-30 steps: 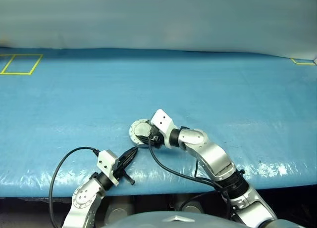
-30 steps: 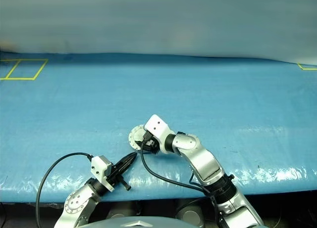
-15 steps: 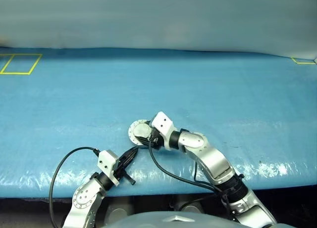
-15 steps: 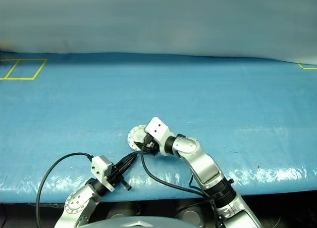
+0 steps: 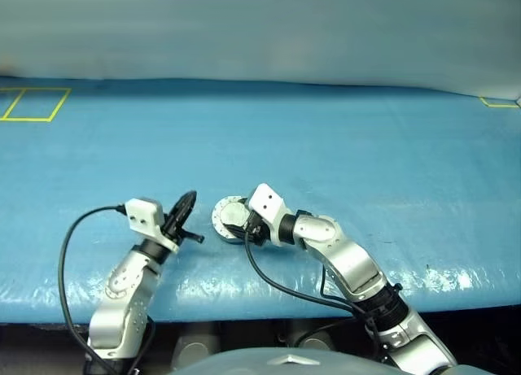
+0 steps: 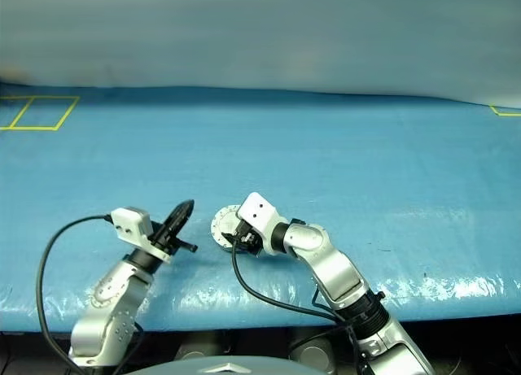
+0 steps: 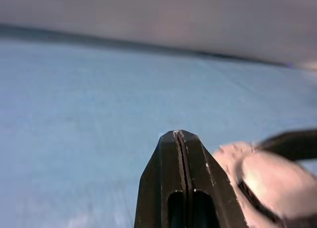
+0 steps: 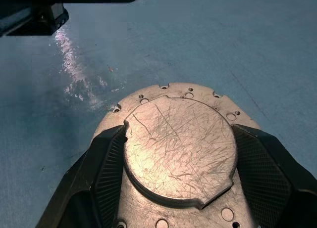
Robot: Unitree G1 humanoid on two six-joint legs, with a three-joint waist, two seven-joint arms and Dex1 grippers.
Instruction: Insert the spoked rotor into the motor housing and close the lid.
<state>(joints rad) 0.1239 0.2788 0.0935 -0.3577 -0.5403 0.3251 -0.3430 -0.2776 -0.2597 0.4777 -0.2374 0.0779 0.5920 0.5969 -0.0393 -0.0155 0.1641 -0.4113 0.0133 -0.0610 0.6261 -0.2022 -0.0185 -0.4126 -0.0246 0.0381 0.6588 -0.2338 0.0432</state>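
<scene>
So the big blue surface (image 5: pixel 342 139) takes up nearly everything here, and the action is all near its front edge, with yellow tape marks (image 5: pixel 32 104) way off at the far left corner.

Landmark is the lid (image 8: pixel 181 149), a round silver-grey disc with a scratched raised centre and a flange with small screw holes around it. It sits on the surface and the right end effector (image 8: pixel 181 161) is grasping it, one ribbed black finger on each side of the raised centre. Whether the motor housing is already underneath, I can't tell; no windings or rotor are visible from here.

The left end effector (image 5: pixel 183 208) is just to the left of the lid, clear of it, clenched tight with nothing between its fingers (image 7: pixel 179 178), pointing roughly away from the robot.

Handling-wise, my guess: the lid is solid metal, stiff, dense for its size, not fragile. The smooth scratched face looks slippery, so squeezing across the stepped edge of the raised centre like it does now seems the sane grip, since the step gives the ribbed pads something to bite. Grabbing the thin flange would probably let it tip or slide. It'd need to go down flat or it could jam cocked.
</scene>
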